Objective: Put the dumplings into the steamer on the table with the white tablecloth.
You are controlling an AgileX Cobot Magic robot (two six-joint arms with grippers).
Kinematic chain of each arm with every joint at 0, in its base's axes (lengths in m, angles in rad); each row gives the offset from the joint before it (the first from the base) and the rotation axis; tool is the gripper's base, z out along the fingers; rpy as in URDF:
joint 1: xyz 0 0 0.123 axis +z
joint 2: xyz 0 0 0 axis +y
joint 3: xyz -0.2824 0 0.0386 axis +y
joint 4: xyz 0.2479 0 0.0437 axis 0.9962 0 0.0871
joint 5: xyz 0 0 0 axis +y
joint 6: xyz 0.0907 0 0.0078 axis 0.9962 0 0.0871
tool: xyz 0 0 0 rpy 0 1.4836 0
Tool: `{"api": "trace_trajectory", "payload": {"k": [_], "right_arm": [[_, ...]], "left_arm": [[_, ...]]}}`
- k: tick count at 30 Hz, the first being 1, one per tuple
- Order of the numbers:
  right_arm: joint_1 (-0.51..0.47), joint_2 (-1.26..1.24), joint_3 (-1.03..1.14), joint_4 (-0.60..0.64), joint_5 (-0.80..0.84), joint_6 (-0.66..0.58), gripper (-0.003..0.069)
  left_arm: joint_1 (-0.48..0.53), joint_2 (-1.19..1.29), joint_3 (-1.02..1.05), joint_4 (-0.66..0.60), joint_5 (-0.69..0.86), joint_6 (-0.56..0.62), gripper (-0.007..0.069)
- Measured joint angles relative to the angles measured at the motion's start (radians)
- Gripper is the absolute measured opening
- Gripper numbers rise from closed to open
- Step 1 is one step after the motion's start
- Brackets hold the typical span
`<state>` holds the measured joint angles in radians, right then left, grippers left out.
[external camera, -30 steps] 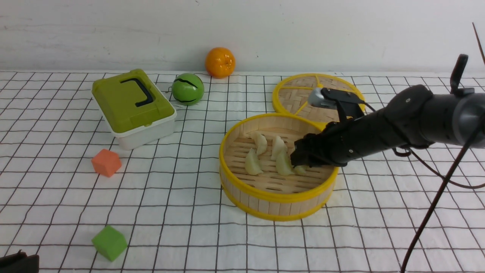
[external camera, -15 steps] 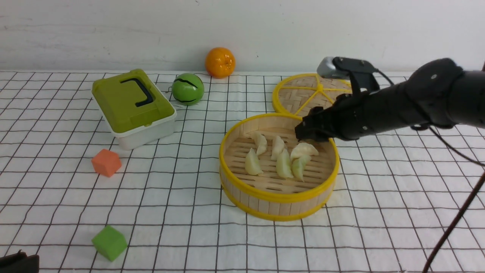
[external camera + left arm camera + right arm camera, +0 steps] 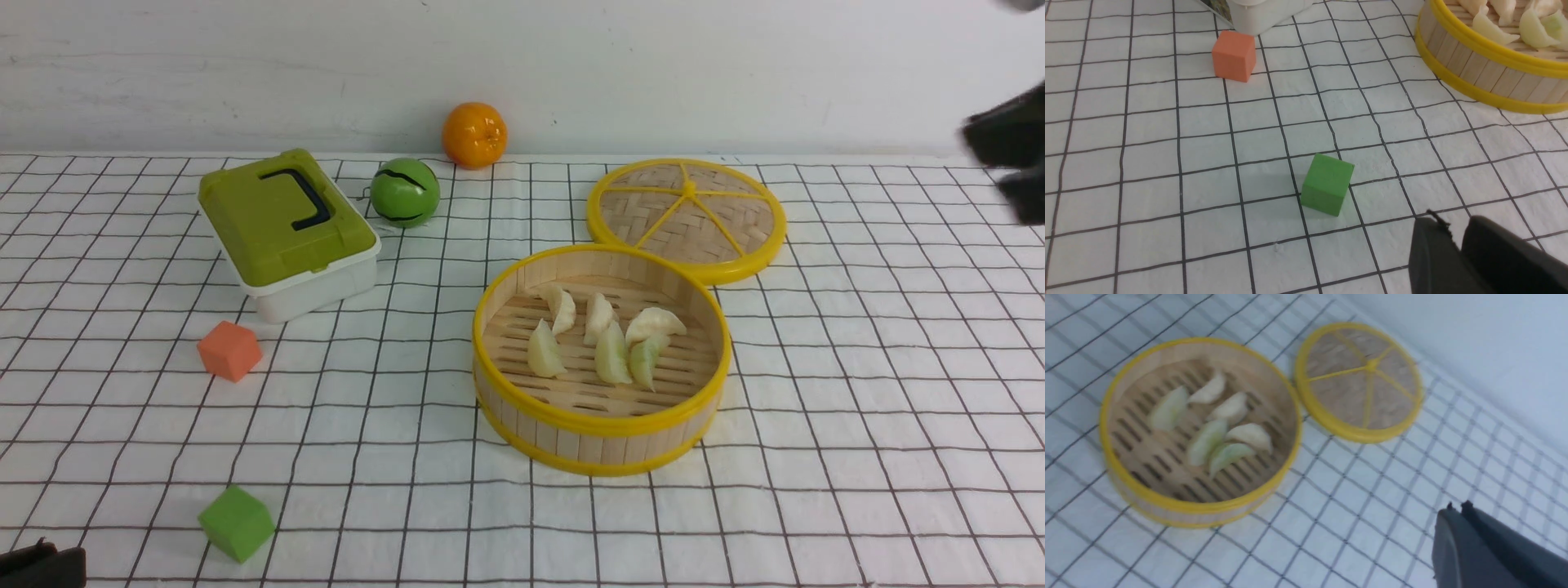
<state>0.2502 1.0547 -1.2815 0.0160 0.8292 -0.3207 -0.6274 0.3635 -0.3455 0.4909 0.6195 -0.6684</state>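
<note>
- Here, six dumplings (image 3: pixel 608 339) are seen lying on the slatted floor of the steamer (image 3: pixel 600 429), clustered near its middle, some touching one another.
- The steamer is set on the table (image 3: pixel 857 457), which is covered by the white tablecloth (image 3: pixel 392 457) with its thin black grid.
- Just behind the steamer, a flat woven lid (image 3: pixel 687 217) with a yellow rim is laid on the cloth, its edge touching or nearly touching the steamer's rim.
- The right gripper (image 3: pixel 1455 512) is shown raised well clear of the steamer, off to the right edge of the front view; its fingers are pressed together and nothing is held.
- The left gripper (image 3: pixel 1453 232) is seen low near the front left corner; its two dark fingers stand close together with nothing between them, but whether they meet cannot be told.
- A green cube (image 3: pixel 1327 183) is found near the left gripper, an orange cube (image 3: pixel 229 349) farther back.
- A green-lidded box (image 3: pixel 286 229), a green ball (image 3: pixel 405 192) and an orange (image 3: pixel 474 135) are placed toward the far side.
</note>
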Motion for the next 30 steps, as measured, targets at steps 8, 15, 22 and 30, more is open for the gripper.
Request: {"api": "trace_trajectory", "payload": {"k": [8,15,22,30], "right_arm": [[0.000,-0.409,0.329,-0.171,-0.182,0.214,-0.0015],[0.000,-0.655,0.881,-0.174,-0.667,0.422,-0.0012],[0.000,-0.662,1.225,-0.185,-1.041,0.466,-0.0006],[0.000,-0.667,1.308,-0.211,-0.944,0.466,-0.0003]], "left_arm": [[0.000,0.000,0.000,0.000,-0.003,-0.002,0.0117],[0.000,0.000,0.000,0.000,-0.003,-0.002,0.0126],[0.000,0.000,0.000,0.000,-0.003,-0.002,0.0132],[0.000,0.000,0.000,0.000,-0.005,-0.002,0.0136]]}}
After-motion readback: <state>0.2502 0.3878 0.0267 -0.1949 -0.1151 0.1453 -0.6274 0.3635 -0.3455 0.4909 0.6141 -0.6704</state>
